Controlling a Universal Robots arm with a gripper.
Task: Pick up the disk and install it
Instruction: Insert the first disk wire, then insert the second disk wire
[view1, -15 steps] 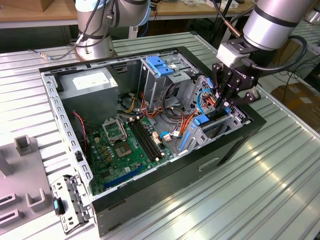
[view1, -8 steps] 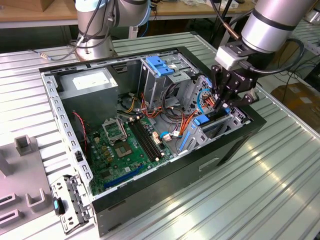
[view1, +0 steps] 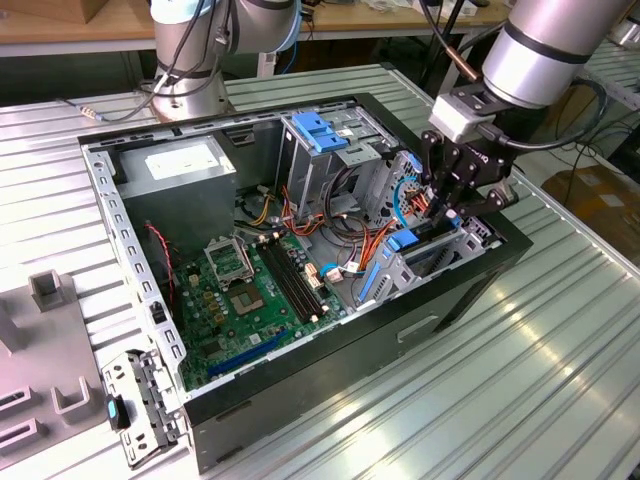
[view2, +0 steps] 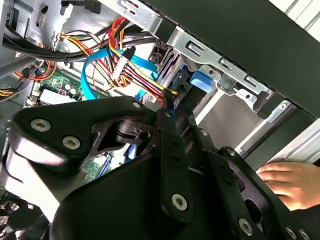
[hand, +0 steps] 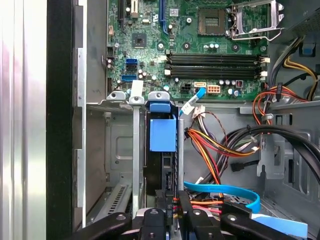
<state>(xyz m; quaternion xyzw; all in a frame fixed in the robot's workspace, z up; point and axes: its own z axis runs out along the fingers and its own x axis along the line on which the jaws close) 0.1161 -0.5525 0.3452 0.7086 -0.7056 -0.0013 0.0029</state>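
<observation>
Arm: reaching down from the upper right of the exterior view into the open computer case (view1: 300, 340).
Claw (view1: 447, 208): hanging over the drive bay (view1: 425, 255) at the right end of the case; its two black fingers (hand: 186, 212) are pinching together on the cable connector at the rear edge of the disk.
Disk (hand: 162, 150): standing on edge in the bay at lower centre of the first wrist view, its blue rail and tab facing the camera, sitting between grey metal walls.
Cables (hand: 210, 145): red, orange and yellow wires plus a flat blue ribbon are trailing just beside the disk.
Motherboard (view1: 250, 300): lying on the case floor, left of the bay.
Hand (view2: 292, 182): a person's hand is resting at the lower right of the second wrist view.
</observation>
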